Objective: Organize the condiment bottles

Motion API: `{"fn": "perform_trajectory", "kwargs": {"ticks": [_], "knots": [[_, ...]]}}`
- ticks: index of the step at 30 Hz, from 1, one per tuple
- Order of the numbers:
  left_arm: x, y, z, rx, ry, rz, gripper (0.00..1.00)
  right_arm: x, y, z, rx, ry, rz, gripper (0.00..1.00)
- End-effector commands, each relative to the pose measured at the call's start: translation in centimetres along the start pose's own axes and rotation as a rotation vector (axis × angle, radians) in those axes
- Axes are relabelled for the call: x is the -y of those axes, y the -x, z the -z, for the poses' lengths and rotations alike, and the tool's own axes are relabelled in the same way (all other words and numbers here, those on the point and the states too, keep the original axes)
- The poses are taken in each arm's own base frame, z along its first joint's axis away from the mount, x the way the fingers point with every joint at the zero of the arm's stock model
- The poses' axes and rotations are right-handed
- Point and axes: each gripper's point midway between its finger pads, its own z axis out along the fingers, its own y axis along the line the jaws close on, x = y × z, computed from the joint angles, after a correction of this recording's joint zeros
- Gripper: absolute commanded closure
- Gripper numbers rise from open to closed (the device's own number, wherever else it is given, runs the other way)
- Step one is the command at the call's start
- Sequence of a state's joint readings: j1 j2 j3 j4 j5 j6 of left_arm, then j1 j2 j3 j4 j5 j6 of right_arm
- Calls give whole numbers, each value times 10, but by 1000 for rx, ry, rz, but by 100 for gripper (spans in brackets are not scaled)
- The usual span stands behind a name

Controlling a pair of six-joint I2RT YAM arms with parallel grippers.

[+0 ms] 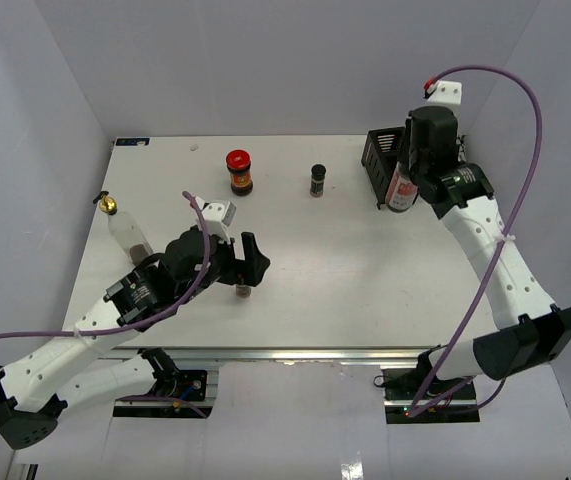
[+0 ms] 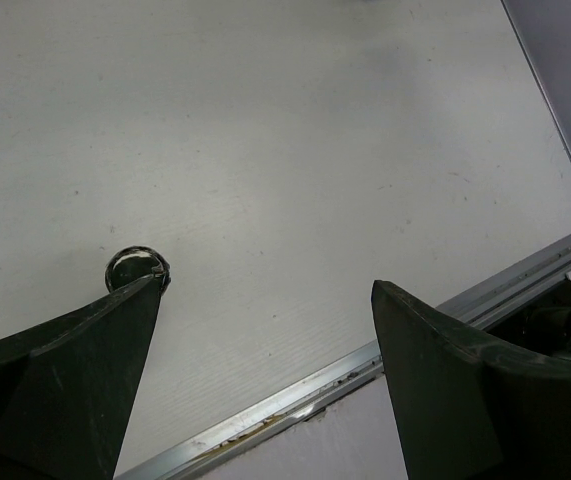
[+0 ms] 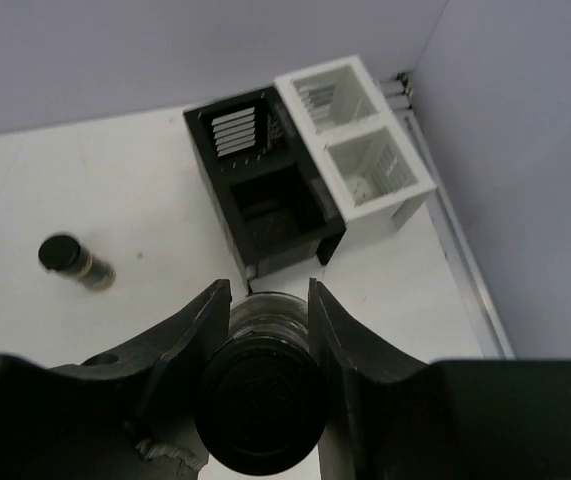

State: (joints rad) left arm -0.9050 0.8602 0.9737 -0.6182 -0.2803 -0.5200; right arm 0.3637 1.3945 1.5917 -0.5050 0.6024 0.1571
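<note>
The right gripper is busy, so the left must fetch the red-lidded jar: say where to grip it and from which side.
Grip the red-lidded jar by its dark round body just under the lid, coming in level from the near side. It stands upright with bare table on both flanks, so a sideways pinch likely fits.

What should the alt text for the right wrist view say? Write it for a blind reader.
The right end effector is shut on a black-capped bottle, seen from above, close to a rack with black compartments and white ones beside them. A small black-capped spice shaker sits on the white table to the left.
</note>
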Motion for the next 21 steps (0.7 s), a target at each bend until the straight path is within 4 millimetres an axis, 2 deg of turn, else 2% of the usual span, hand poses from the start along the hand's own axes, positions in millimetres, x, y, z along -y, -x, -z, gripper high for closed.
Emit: {"fn": "perform_trajectory", "kwargs": {"ticks": [1,4,6,9,13,17,21], "knots": [[9,11,6,52,-64,6,2,14,103,-19,243,-15,-107,92],[12,19,8,75,-72,-1,2,27,126,-48,272,-33,-129,92],[13,20,6,74,-72,-14,2,26,129,-71,268,-22,-129,92],[12,16,-1,50,-57,-30,2,41,148,-89,316,-48,-155,92],[10,14,-3,55,-46,-22,2,57,166,-106,393,-63,-181,92],[11,26,4,114,-59,-2,2,70,181,-116,467,-79,-206,92],[9,39,9,153,-41,4,2,70,195,-122,545,-65,-197,92]]}}
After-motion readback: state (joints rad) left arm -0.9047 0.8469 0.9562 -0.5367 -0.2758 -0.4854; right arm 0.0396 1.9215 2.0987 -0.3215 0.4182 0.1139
